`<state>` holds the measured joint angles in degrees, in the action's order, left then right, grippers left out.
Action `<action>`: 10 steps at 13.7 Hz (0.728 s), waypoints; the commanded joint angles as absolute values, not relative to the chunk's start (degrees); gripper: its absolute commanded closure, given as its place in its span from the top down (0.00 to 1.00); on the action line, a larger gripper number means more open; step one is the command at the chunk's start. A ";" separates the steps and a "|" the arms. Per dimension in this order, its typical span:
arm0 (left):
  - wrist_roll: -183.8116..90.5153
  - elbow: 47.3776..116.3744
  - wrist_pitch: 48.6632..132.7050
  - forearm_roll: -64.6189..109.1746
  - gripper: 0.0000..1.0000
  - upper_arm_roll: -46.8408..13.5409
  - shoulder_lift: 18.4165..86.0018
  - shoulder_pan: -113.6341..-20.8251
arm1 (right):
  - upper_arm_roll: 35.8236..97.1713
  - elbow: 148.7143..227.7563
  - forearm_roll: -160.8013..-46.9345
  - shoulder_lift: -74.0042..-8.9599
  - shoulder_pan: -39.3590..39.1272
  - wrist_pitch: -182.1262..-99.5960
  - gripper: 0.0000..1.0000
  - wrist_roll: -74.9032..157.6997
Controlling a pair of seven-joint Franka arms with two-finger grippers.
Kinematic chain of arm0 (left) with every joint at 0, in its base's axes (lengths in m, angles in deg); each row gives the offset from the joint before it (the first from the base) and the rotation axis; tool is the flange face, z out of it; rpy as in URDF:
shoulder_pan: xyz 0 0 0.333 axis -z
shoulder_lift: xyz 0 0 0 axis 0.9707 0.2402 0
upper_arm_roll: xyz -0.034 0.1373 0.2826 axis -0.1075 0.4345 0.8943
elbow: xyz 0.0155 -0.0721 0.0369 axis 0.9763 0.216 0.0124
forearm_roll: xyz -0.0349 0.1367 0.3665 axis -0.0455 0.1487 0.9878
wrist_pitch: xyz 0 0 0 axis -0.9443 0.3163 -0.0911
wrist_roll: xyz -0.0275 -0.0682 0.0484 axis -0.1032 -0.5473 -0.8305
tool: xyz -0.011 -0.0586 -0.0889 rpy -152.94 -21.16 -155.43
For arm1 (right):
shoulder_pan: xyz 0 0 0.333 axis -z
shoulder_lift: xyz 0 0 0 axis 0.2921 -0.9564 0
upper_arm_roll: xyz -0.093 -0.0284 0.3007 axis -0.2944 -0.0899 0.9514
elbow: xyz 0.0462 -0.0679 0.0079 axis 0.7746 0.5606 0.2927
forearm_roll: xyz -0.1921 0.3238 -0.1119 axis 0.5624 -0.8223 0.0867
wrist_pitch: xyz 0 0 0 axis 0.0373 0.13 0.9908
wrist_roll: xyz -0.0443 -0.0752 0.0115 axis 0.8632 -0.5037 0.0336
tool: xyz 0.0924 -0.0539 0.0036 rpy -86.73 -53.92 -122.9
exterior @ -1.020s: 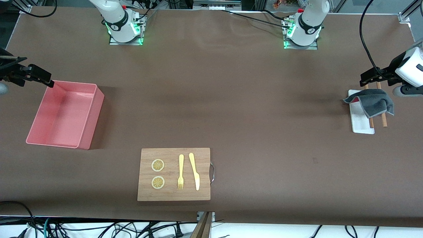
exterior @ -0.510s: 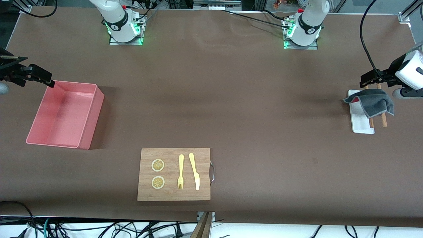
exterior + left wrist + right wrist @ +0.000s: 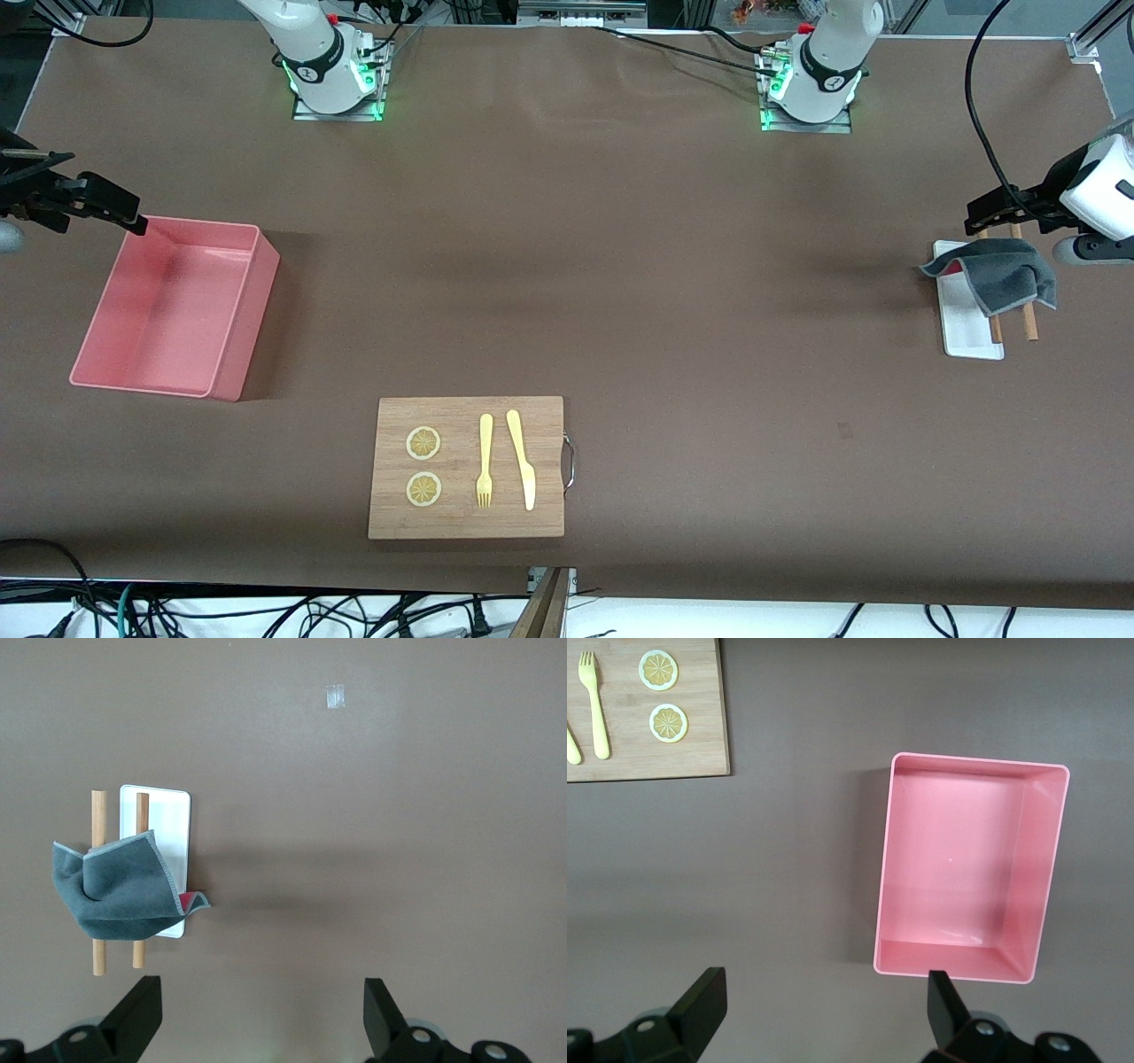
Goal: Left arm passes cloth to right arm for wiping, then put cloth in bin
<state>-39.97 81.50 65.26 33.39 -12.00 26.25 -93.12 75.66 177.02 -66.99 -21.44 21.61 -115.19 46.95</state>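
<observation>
Cloth (image 3: 1005,273): dark grey, crumpled, pink trim showing, draped over two wooden rods (image 3: 1029,324) and a white tray (image 3: 966,332) at the left arm's table end. Wide bare table between it and the bin (image 3: 177,306). Left gripper (image 3: 983,210) hovers high above the table, fingers spread, empty. Right gripper (image 3: 120,211) over the bin's corner, spread, empty.

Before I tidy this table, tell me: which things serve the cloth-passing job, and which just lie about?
For the job:
cloth, draped over two wooden sticks
bin, pink
left claw, open
right claw, open

Lying about:
white tray
wooden sticks
wooden board with fork, knife, lemon slices
</observation>
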 commanded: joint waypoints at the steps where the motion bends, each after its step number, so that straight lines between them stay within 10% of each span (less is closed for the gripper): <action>1: -39.76 79.90 64.58 32.50 1.00 -12.21 26.85 -93.59 | 75.73 175.26 -67.81 -22.24 21.64 -114.80 1.00 46.61; 10: -39.93 79.99 64.58 32.41 1.00 -12.21 26.85 -93.68 | 75.73 175.26 -68.60 -22.32 21.73 -114.80 1.00 46.69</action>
<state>-39.97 81.48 65.26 33.39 -12.00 26.25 -93.29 75.66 177.01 -67.49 -21.45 21.61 -115.20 46.95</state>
